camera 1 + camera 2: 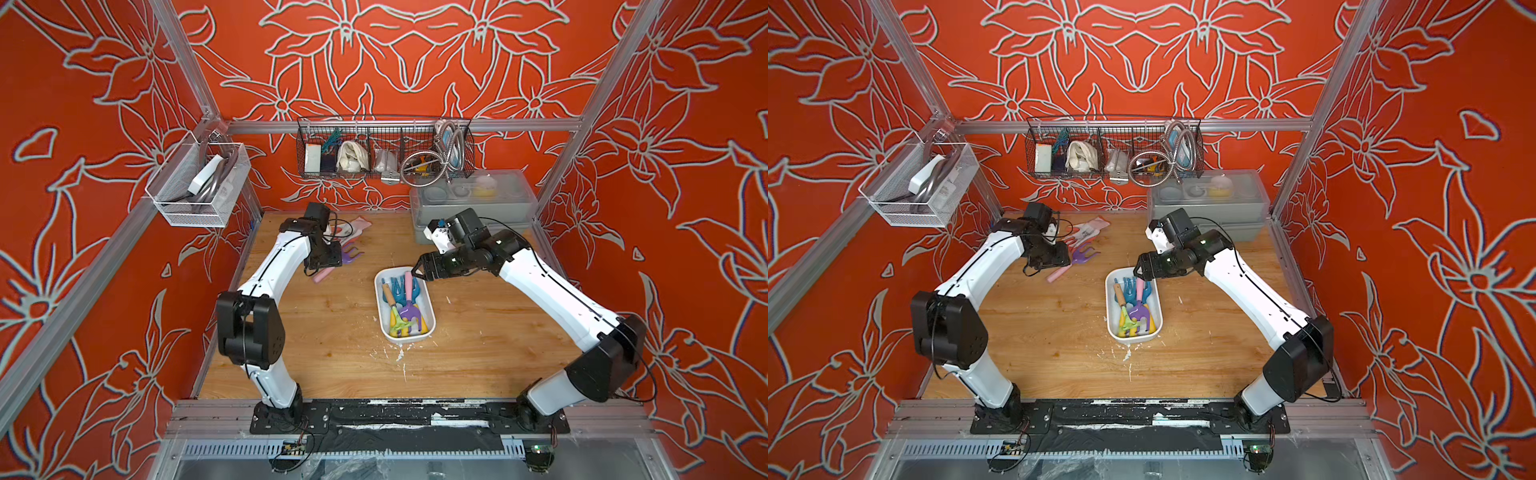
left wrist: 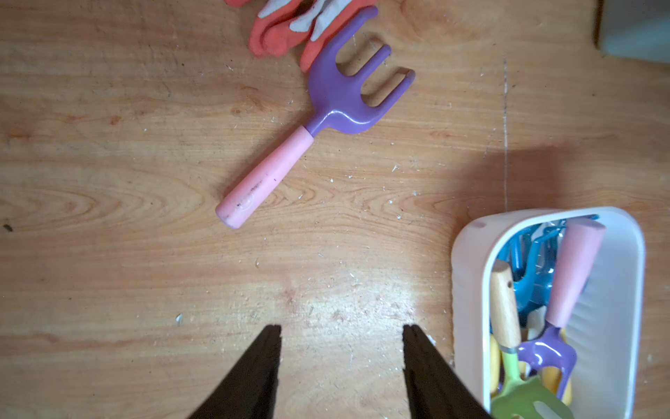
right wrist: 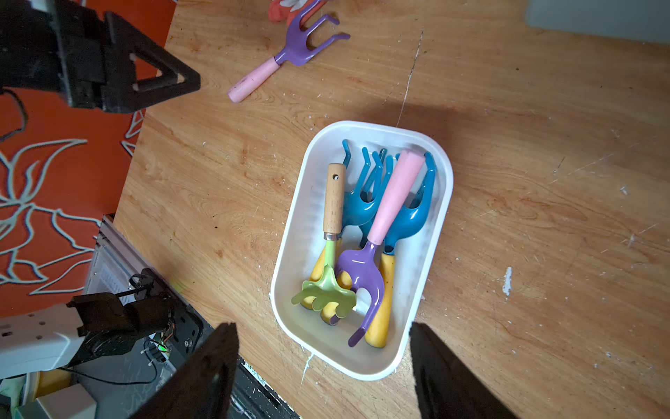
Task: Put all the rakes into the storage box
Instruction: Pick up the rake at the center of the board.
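One rake [image 3: 279, 60] lies on the table [image 3: 544, 217] left of the storage box [image 3: 290, 254] holding others [image 3: 395, 192].

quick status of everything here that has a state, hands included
left hand, open, empty, over bare table
right hand, open, empty, above the storage box
storage box, uncovered, partly filled
purple rake on table, lying flat, ungripped, prongs by the gloves
purple rake in box, lying on top, ungripped
grey box, lid on
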`<control>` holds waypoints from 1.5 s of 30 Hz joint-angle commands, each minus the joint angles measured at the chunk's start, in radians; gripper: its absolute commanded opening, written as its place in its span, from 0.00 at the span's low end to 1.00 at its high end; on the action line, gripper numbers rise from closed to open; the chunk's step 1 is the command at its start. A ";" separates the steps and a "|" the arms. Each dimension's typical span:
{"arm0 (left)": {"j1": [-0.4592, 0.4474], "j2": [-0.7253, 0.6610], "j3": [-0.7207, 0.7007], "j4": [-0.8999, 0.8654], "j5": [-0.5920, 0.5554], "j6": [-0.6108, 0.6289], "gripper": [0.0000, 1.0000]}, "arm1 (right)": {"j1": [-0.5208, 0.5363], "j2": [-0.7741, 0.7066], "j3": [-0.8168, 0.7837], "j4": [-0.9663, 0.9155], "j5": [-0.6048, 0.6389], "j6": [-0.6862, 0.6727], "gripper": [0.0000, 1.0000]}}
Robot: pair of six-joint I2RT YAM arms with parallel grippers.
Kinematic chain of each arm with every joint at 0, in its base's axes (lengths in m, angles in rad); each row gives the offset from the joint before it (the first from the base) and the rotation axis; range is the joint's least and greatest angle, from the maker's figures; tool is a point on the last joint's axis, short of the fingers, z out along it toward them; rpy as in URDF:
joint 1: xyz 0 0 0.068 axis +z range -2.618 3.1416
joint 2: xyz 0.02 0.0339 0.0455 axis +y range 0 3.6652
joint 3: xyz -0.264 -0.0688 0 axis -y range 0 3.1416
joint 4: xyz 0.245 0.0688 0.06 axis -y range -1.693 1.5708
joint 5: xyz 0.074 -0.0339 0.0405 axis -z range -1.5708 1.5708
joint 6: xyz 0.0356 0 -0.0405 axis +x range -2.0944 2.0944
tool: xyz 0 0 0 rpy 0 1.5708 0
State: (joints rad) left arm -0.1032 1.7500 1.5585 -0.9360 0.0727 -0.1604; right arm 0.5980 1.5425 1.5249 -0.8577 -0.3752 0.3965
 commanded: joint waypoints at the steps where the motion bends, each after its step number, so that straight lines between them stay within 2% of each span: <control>1: 0.020 0.060 0.043 -0.032 -0.039 0.091 0.58 | -0.008 0.005 -0.016 0.004 -0.037 -0.008 0.75; 6: 0.081 0.159 0.105 -0.050 -0.028 0.100 0.58 | -0.010 0.041 -0.008 0.005 -0.071 -0.004 0.74; 14: 0.089 0.329 0.201 -0.076 -0.076 0.108 0.58 | -0.014 0.099 0.032 -0.003 -0.106 0.001 0.74; 18: 0.089 0.378 0.222 -0.067 -0.080 0.107 0.64 | -0.017 0.128 0.053 -0.012 -0.116 0.004 0.74; 25: 0.091 0.468 0.255 -0.071 -0.081 0.104 0.64 | -0.020 0.162 0.086 -0.030 -0.125 -0.005 0.73; 30: 0.090 0.471 0.227 -0.058 -0.067 0.101 0.62 | -0.026 0.171 0.093 -0.028 -0.129 -0.006 0.73; 34: 0.081 0.450 0.176 -0.039 -0.047 0.102 0.56 | -0.027 0.168 0.088 -0.019 -0.137 -0.002 0.72; 39: 0.018 0.389 0.074 -0.005 -0.053 0.118 0.50 | -0.032 0.149 0.063 0.009 -0.143 0.006 0.72; 42: -0.034 0.350 0.005 0.015 -0.060 0.127 0.42 | -0.033 0.125 0.025 0.043 -0.152 0.028 0.71; 45: -0.068 0.317 -0.057 0.030 -0.052 0.117 0.29 | -0.034 0.114 0.001 0.055 -0.171 0.038 0.71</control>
State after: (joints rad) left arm -0.1482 2.0960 1.5528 -0.9028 0.0093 -0.0387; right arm 0.5697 1.6871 1.5478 -0.8238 -0.5182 0.4149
